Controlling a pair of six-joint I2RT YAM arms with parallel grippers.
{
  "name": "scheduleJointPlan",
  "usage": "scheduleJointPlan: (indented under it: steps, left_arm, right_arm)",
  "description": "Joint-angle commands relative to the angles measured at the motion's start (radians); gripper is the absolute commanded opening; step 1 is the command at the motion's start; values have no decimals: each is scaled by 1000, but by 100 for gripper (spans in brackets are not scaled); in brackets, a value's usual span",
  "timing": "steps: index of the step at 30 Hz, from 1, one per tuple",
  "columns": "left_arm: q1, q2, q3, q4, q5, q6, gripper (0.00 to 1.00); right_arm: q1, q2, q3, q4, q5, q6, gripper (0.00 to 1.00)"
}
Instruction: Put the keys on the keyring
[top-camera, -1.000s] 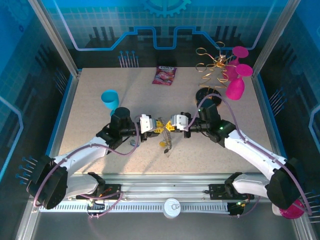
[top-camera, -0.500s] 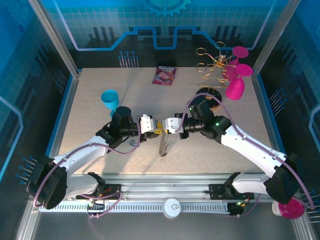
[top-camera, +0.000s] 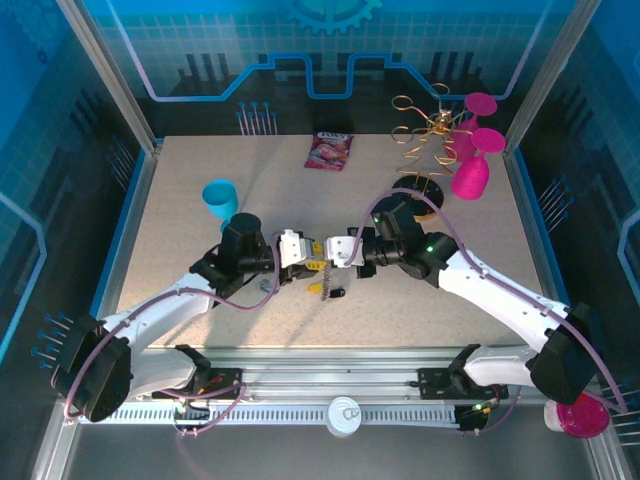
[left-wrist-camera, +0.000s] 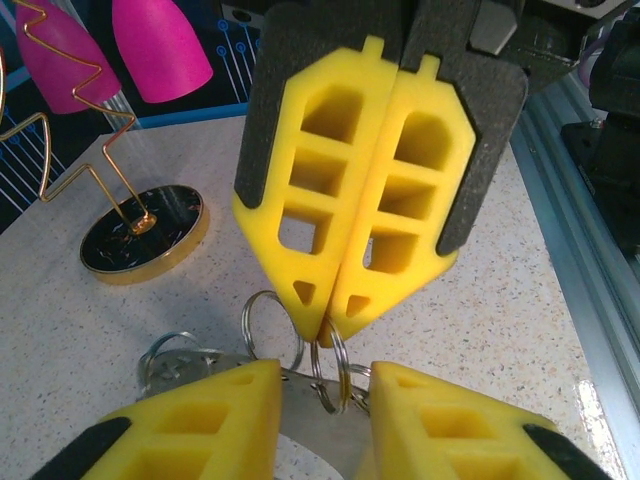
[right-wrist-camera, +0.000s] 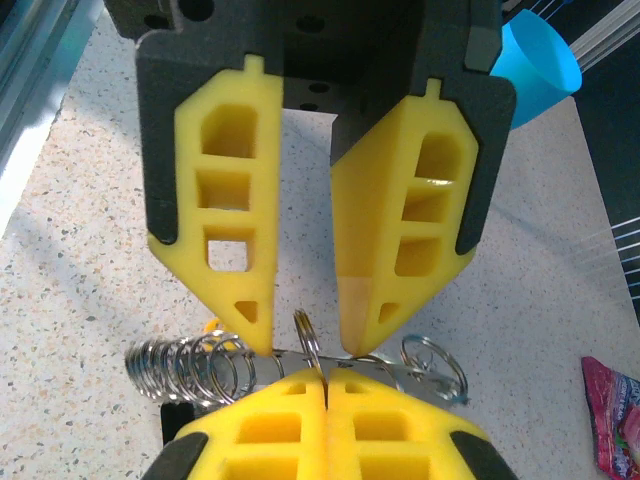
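Currently the right pincer (left-wrist-camera: 322, 322) is clamping shut on the keyring (right-wrist-camera: 307, 342) high above the surface (top-camera: 260, 170) while the left pincer (top-camera: 311, 256) is standing open around it, so threading is underway, and next the dark-headed key (top-camera: 337, 292) lying nearby likely needs feeding on.

Toward 2 o'clock passage is blocked by wire rack (top-camera: 436, 124) and pink glasses (top-camera: 470, 178); at 3 o'clock tabletop (top-camera: 500, 228) is left free.
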Motion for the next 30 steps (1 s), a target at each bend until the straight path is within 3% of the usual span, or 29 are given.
scheduleJointPlan:
  steps: [1, 7, 9, 11, 12, 16, 23, 30]
  left_arm:
    - [-6, -16, 27, -5, 8, 14, 23]
    - [-6, -13, 39, -29, 4, 35, 0]
    - [-5, -19, 37, -30, 2, 43, 0]
    - [-6, -28, 25, -17, 10, 55, 0]
    - [-9, -34, 11, 4, 14, 63, 0]
    - [-25, -45, -31, 87, 11, 103, 0]
    - [-58, -40, -40, 123, -45, 195, 0]
    - [-85, -39, -67, 195, -141, 261, 0]
  right_arm:
    - [24, 3, 26, 21, -10, 17, 0]
    - [31, -10, 12, 42, -40, 33, 0]
    - [11, -37, -17, 90, -62, 77, 0]
    - [-44, -80, -80, 197, -120, 167, 18]
    - [-89, -109, -137, 281, -165, 225, 22]
    - [-189, -153, -335, 602, -307, 359, 26]
    - [-171, -98, -362, 654, -365, 331, 26]
    - [-133, -72, -340, 551, -321, 217, 24]
